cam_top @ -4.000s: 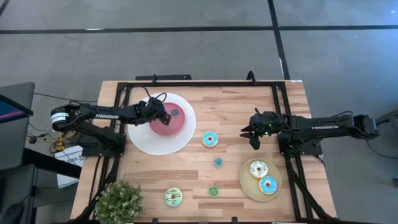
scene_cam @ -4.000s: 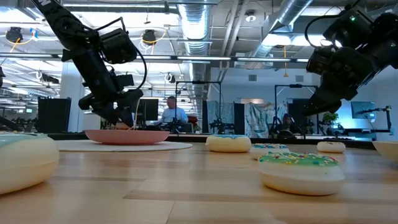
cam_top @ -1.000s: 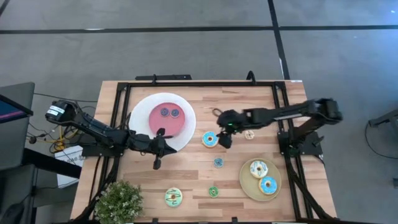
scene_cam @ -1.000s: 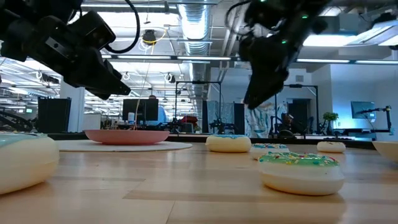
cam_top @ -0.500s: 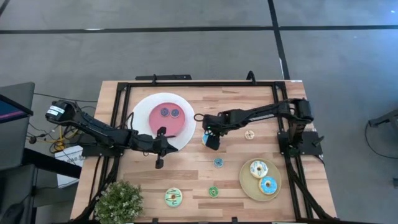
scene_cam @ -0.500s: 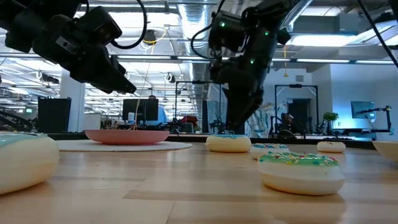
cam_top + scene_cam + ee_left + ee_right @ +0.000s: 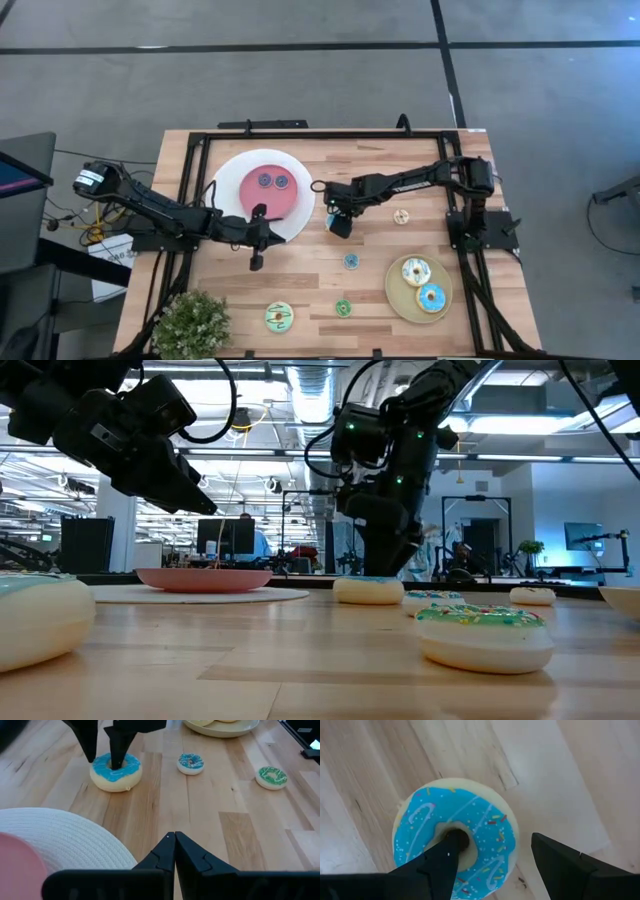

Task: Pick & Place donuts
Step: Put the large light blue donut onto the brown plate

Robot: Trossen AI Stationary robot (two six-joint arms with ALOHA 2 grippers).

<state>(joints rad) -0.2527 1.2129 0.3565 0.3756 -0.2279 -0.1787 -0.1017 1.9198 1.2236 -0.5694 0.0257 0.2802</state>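
Observation:
A blue-iced donut [image 7: 331,226] lies flat on the table at its middle. My right gripper [image 7: 492,842] is open and points down over it. One finger stands in the donut's hole [image 7: 454,840] and the other stands outside the ring, as the left wrist view [image 7: 104,757] also shows. My left gripper [image 7: 255,264] is shut and empty above the table, near the white plate's near rim [image 7: 232,238]. Two small purple donuts [image 7: 273,181] lie on the plate's pink centre. My right gripper comes at the blue donut from above, fingers pointing down. One fingertip [image 7: 449,851] is down in the hole and the other [image 7: 555,857] is beside the ring's outer wall with a gap. The donut lies flat on the table. Whether a finger touches it I cannot tell.
A tan plate [image 7: 398,298] at the near right holds a white donut [image 7: 415,270] and a blue one [image 7: 432,297]. Small tan [image 7: 401,216], teal [image 7: 351,261] and green [image 7: 343,308] donuts and a pale green donut [image 7: 279,317] lie on the table. A plant [image 7: 190,325] stands at the near left corner.
My right gripper has gone toward the table's left and down onto the blue donut, ending with one finger in its hole. The donut has stayed where it was.

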